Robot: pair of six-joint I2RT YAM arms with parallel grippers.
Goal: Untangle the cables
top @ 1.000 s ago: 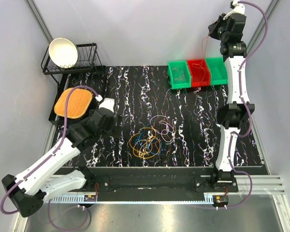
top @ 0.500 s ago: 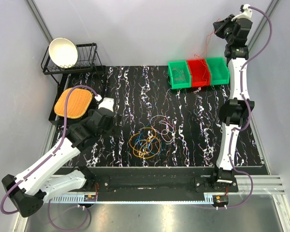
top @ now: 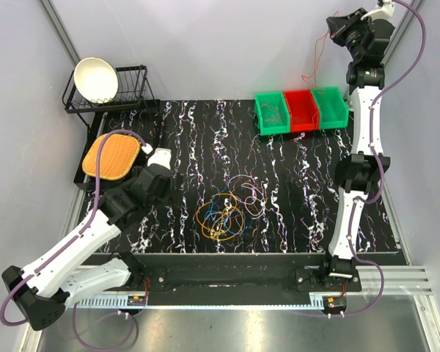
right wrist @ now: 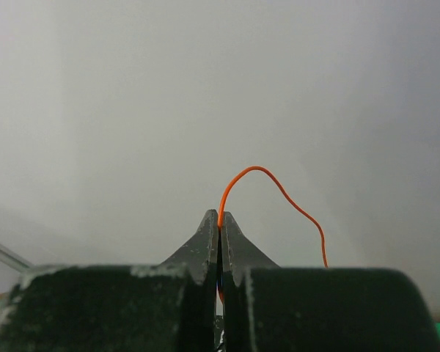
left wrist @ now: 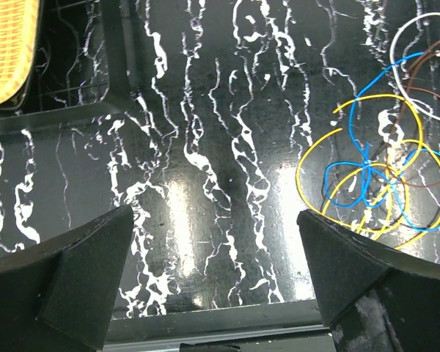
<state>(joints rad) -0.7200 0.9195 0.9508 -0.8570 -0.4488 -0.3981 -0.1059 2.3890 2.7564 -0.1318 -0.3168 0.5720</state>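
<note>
- Top external view: most of the cables (top: 221, 216) lie in a loose tangle on the black marbled table (top: 293, 183), a little nearer its front edge than its back. Yellow-orange and blue loops overlap there, with paler purple loops just behind them to the right.
- One thin orange cable (right wrist: 279, 187) is off the table. It is raised high at the back right and trails down in front of the grey wall towards the row of bins (top: 302, 110).
- Right wrist view: the right gripper (right wrist: 220, 218) has its jaws pressed fully together on that orange cable, which arcs up out of the tips and drops away to the right.
- Left wrist view: the left gripper (left wrist: 213, 220) hangs over bare table with its jaws spread wide and nothing between them. Yellow and blue loops lie ahead and to the right, touching neither finger, and white and brown loops sit beyond them.
- The bins stand side by side at the back right of the table, green, red, green. Thin wire shows in the left green one.
- A woven mat (top: 111, 155) lies at the left edge of the table, just beside the left arm's wrist.
- Behind it, a black wire dish rack (top: 132, 92) holds a white bowl (top: 95, 78) tilted on its side.
</note>
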